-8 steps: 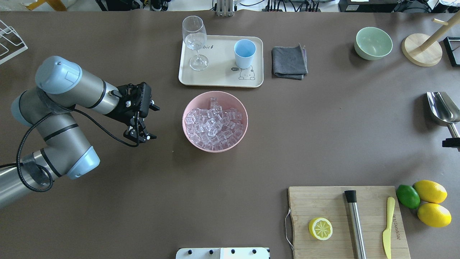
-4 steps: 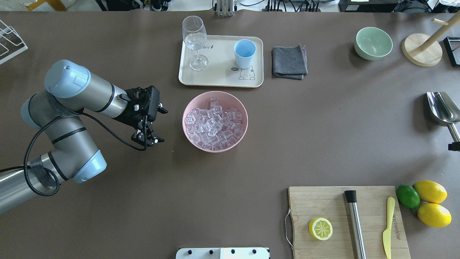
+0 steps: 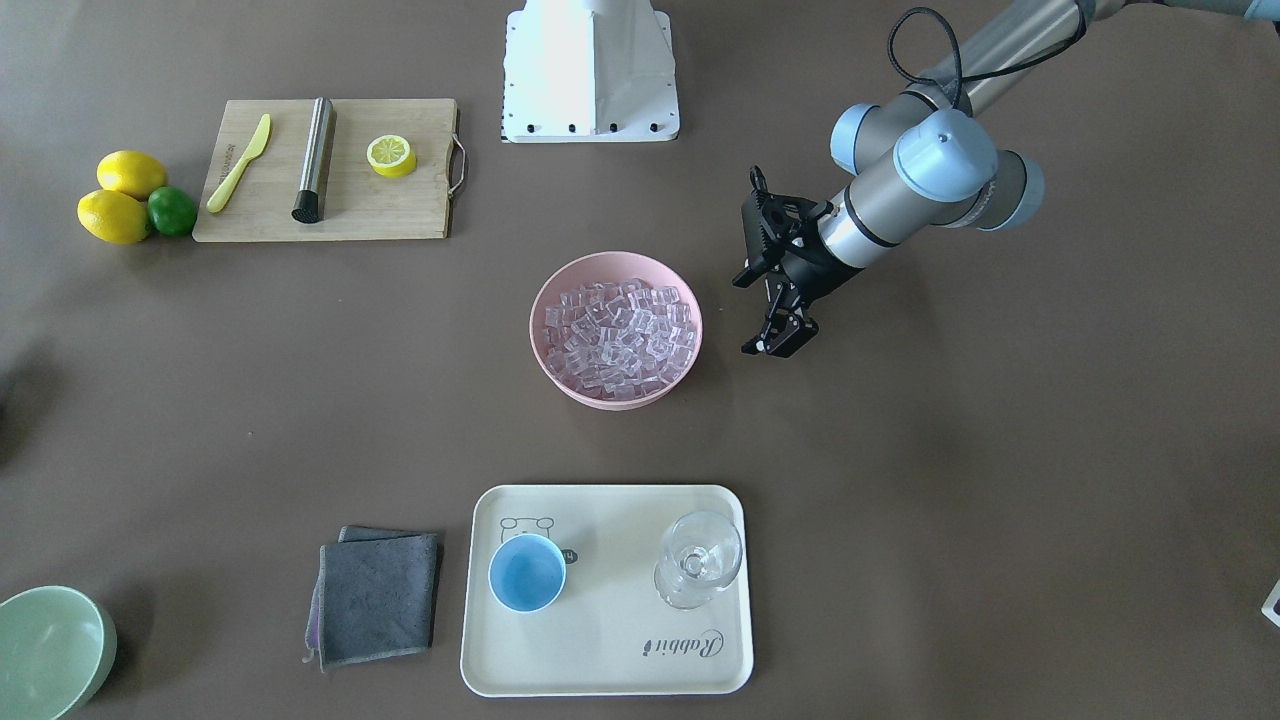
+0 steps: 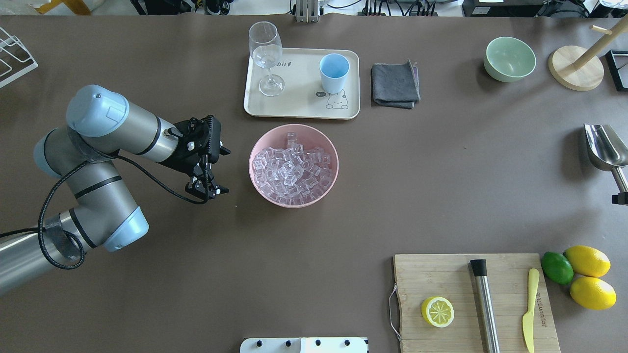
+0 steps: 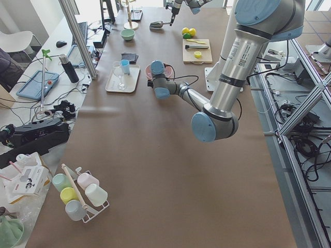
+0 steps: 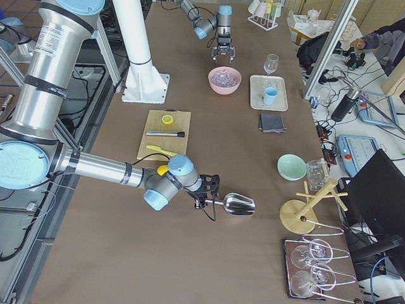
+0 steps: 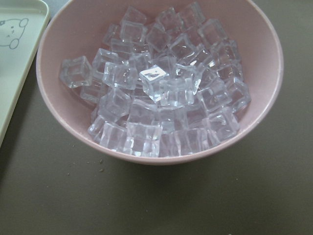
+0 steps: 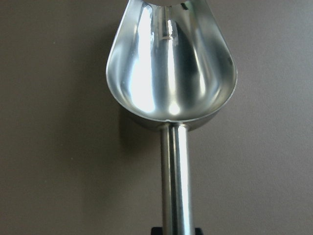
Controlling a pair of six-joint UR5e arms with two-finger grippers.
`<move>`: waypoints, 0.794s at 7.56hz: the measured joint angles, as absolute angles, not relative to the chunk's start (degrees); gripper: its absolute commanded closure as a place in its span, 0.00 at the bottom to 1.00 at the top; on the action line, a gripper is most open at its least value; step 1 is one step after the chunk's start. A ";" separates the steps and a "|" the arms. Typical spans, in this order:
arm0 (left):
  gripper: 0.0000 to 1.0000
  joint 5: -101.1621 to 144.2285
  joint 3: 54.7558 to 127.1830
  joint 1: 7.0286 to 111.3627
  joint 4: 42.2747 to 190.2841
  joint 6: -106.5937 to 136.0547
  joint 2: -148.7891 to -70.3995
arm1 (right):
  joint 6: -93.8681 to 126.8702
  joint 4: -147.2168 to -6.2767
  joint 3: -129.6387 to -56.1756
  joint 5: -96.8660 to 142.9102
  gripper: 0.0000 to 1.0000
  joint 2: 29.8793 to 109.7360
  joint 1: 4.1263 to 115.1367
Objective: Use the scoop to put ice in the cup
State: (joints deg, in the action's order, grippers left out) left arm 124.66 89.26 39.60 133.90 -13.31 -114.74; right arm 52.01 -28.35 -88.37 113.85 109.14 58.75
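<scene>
Open and empty just left of the pink bowl (image 4: 293,205) of ice (image 4: 293,169), the left gripper (image 4: 207,191) could nudge it, while far to its right the right gripper (image 4: 620,198) clamps the scoop (image 4: 607,147) by its handle end, a hold that might twist and spill cubes short of the cup (image 4: 334,73) beyond.
</scene>
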 measured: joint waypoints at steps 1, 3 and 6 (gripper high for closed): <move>0.01 124.48 88.90 39.51 133.86 -10.54 -114.95 | 51.03 -28.43 -88.98 114.68 1.00 109.21 58.84; 0.01 124.23 86.49 38.89 133.96 -8.53 -116.86 | 44.02 -30.40 -91.10 120.26 1.00 109.09 60.18; 0.01 119.74 84.65 36.07 135.61 -8.19 -118.74 | 28.44 -50.20 -106.07 124.44 1.00 108.48 63.85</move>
State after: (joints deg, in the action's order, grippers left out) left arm 119.74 84.65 36.07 135.61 -8.19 -118.74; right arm 28.44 -50.20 -106.07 124.44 108.48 63.85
